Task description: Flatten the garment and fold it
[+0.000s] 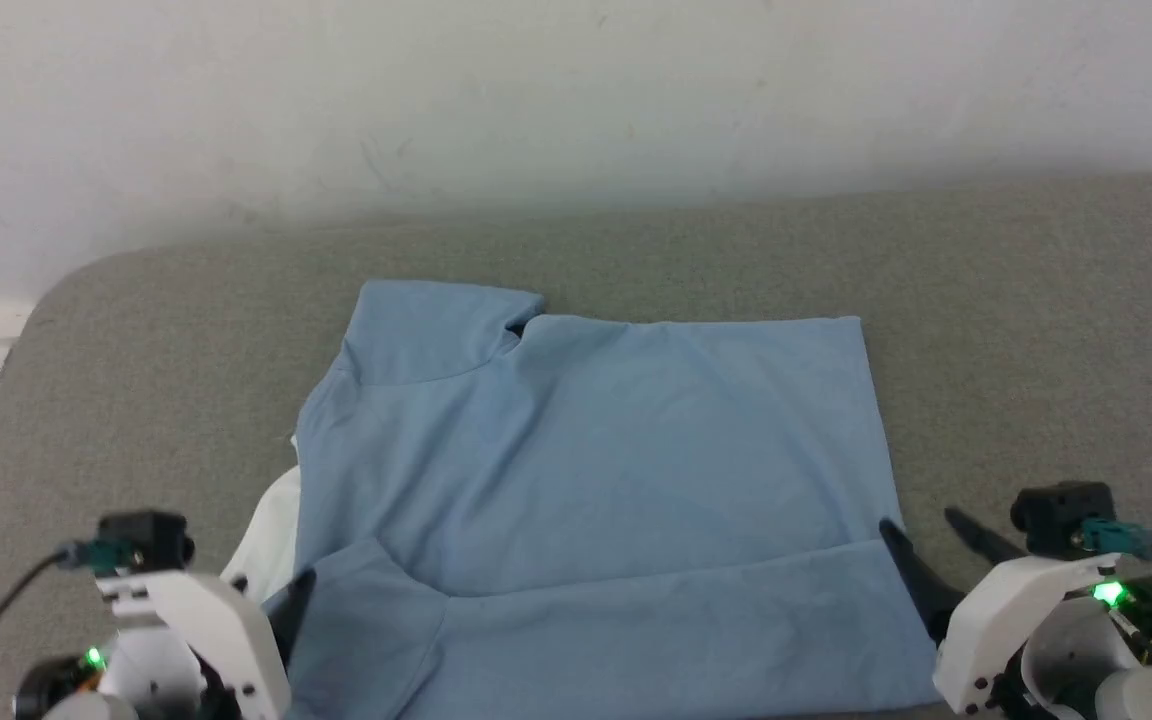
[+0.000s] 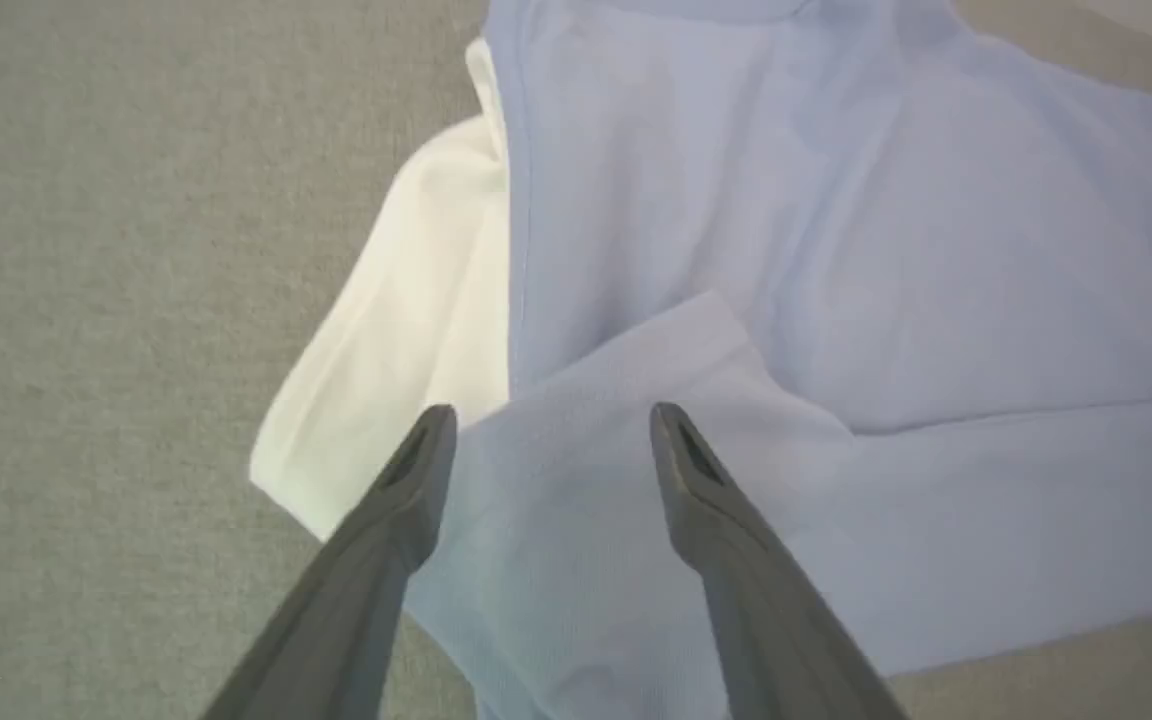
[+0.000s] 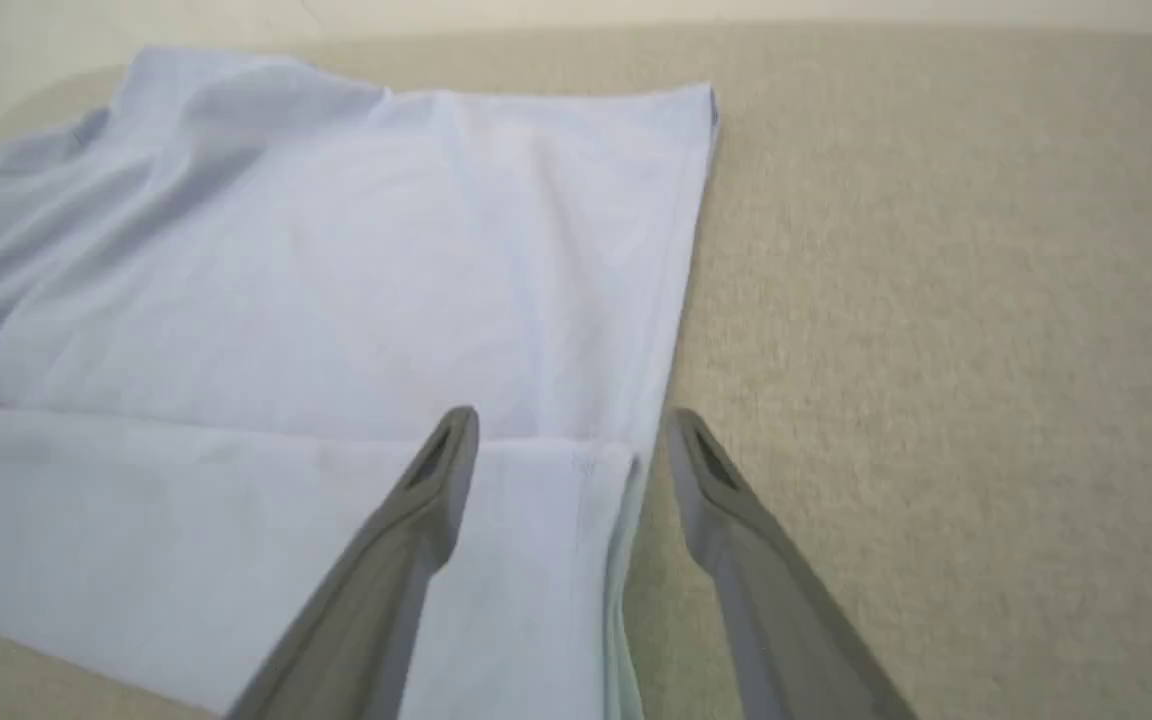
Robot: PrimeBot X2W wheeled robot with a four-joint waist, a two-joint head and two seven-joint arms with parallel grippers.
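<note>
Light blue soft knit garment point(image 1: 586, 450) lies spread flat at centre of grey fabric-covered surface point(image 1: 1036, 330), near strip folded over body. White lining part point(image 1: 271, 530) sticks out at its left edge. Left gripper point(image 2: 553, 418): long dark fingers spread, over folded near-left corner, pinching nothing. Right gripper point(image 3: 576, 420): fingers spread, straddling near-right edge, nothing held. Pale wall point(image 1: 536, 100) behind.

Diffuse, even light; shadows are faint, with only a thin dark rim beneath the light blue knit garment point(image 1: 586, 450). The head view is slightly hazy, and the off-white plaster wall point(image 1: 576, 100) is washed out. The wrist views are paler and overexposed; the fingers point(image 2: 396, 510) of the left pincer point(image 2: 551, 425) look soft-edged.
</note>
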